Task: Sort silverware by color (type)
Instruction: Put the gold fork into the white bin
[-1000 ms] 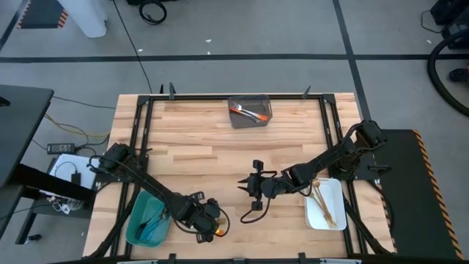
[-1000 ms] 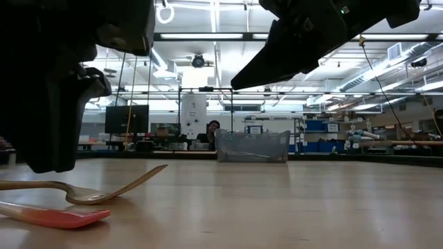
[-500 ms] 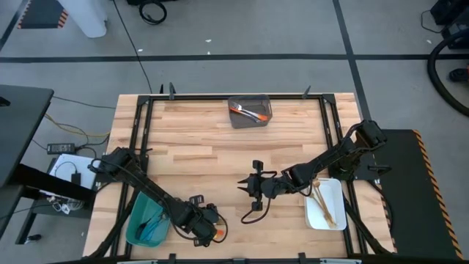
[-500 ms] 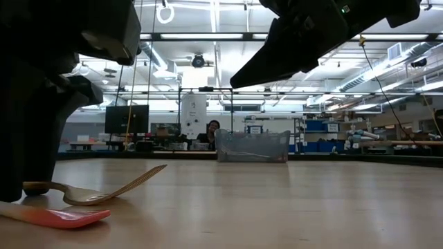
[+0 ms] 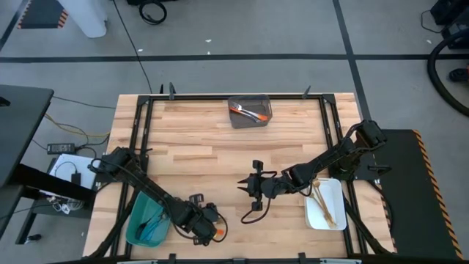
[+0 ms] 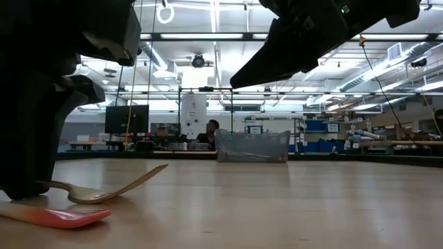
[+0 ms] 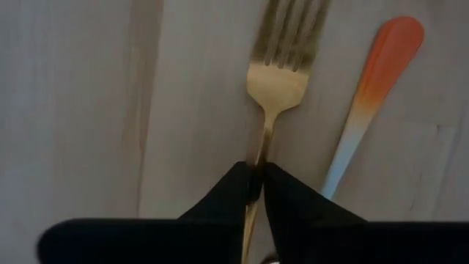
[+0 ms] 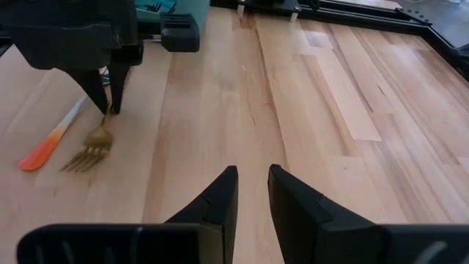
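A gold fork (image 7: 275, 73) lies near the table's near edge, its neck on the wood and its tines (image 6: 149, 171) raised a little. An orange-handled utensil (image 7: 370, 88) lies flat beside it. My left gripper (image 7: 255, 172) stands over the fork and is shut on it; it also shows in the high view (image 5: 199, 222). My right gripper (image 8: 251, 180) hovers open over the table's middle (image 5: 253, 187), touching nothing. More silverware lies in the grey bin (image 5: 249, 112), the teal bin (image 5: 146, 220) and the white bin (image 5: 325, 203). My left gripper pinches the gold fork's handle (image 7: 265, 139) just behind the head, between its two fingertips. The fingers (image 8: 110, 88) come from above, pointing down, one on each side of the handle. The fork still lies on the table (image 6: 90, 198).
The grey bin stands at the far edge, the teal bin at the near left corner, the white bin at the near right. Black frame rails (image 5: 139, 147) run along the table's sides. Bare wood (image 5: 205, 154) lies between the arms. A person (image 6: 211, 131) sits far behind the table.
My left gripper has moved down and a little toward the table's near left corner, onto the gold fork's handle. The fork and the orange-handled utensil have stayed where they lay.
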{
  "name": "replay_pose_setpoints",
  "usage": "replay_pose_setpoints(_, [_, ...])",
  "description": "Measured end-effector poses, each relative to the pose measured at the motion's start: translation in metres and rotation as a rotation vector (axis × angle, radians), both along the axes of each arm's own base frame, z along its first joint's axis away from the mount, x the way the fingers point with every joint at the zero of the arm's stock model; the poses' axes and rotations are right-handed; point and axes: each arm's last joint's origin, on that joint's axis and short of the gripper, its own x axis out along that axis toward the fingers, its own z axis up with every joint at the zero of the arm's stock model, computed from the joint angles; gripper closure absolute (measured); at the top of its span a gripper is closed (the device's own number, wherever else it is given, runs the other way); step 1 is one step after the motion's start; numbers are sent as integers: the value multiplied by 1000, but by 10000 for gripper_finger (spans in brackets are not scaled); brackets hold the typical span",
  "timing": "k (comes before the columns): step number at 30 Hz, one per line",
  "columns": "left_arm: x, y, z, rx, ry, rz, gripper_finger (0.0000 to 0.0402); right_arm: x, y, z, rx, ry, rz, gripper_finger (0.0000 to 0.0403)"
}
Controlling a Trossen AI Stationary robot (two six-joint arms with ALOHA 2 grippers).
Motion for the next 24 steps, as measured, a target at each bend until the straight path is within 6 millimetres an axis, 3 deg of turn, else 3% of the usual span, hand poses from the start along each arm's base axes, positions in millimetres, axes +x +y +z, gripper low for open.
replay_pose_setpoints(4, [1,2,0,5,8,5,383,0,0,0,0,0,0,318])
replay_pose_setpoints(17, [4,16,1,57,48,-29,375,-1,2,0,22,1,-3,318])
replay_pose_setpoints(24, [13,22,23,230,38,-50,381,-2,6,-1,69,12,28,318])
